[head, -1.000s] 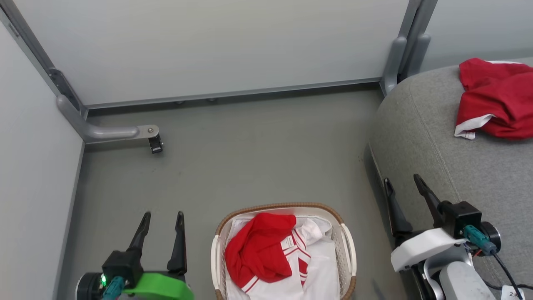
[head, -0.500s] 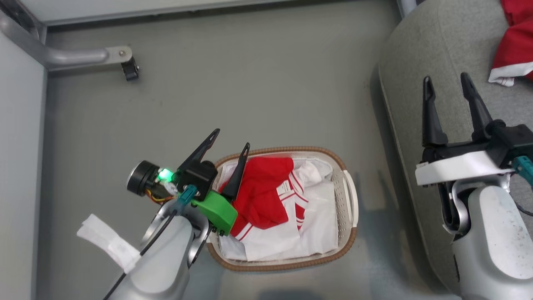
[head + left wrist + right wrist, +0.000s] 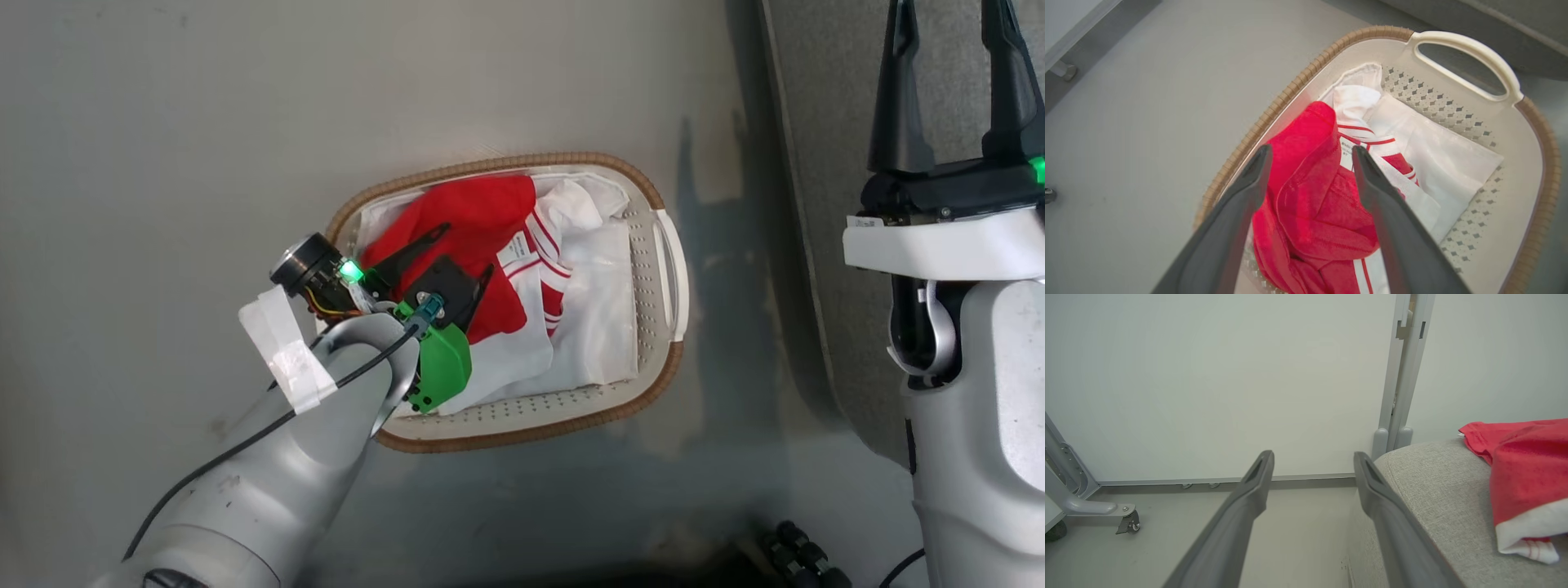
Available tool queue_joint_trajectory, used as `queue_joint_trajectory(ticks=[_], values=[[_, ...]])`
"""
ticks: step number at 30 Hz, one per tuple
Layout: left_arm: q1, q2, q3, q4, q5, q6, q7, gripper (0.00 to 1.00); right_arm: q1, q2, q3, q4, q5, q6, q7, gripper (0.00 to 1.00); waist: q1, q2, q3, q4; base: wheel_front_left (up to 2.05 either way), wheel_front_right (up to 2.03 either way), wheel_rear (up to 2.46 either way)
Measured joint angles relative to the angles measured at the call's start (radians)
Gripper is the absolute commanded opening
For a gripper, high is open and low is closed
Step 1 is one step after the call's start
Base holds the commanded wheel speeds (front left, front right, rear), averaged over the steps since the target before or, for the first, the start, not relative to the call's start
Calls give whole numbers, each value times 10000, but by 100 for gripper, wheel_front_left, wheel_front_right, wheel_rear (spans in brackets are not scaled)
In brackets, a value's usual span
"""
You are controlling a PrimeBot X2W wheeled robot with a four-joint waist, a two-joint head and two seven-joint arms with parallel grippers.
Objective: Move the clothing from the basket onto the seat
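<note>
The clothing [image 3: 478, 233] left to move is a crumpled red garment with white striped trim and a small white label [image 3: 513, 249]. It lies in the basket [image 3: 522, 433] toward the 10 o'clock end, on top of the plain white liner [image 3: 608, 327].

The left gripper [image 3: 467, 249] hangs over that heap with its fingers spread. In the left wrist view the red folds sit between the two fingers, but nothing is pinched, and I cannot tell whether the tips touch the fabric.

The basket stands on the grey floor [image 3: 204, 122], with the seat [image 3: 816, 122] at its 3 o'clock, near but not touching. At 2 o'clock in the head view the right gripper [image 3: 1313, 455] is held beside the seat's rounded edge, fingers spread and empty, pointing toward 12 o'clock.

In the right wrist view a second red garment [image 3: 1523, 465] with a white hem already lies on the seat cushion, at 3 o'clock.

The task looks partly done — one piece is on the seat and at least one is in the basket. I cannot see whether more clothing is buried under the red heap or the liner. What is left for this piece seems to be the whole transfer: closing on the fabric, lifting it clear of the rim without dragging the liner along, carrying it toward 3 o'clock and letting it go on the cushion.
</note>
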Motion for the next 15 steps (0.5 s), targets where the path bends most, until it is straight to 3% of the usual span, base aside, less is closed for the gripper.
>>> queue_joint_trajectory(ticks=[7,15], values=[[-854,58,-211,1041,-36,15,0,100,-298,-2,339,-683,378,0,-2,100,0,0,1241,-633,0,0,0],[-1551,163,-31,1567,-100,357,-2,100,-477,0,499,-880,499,0,0,100,-1,0,2201,-1287,0,0,0]])
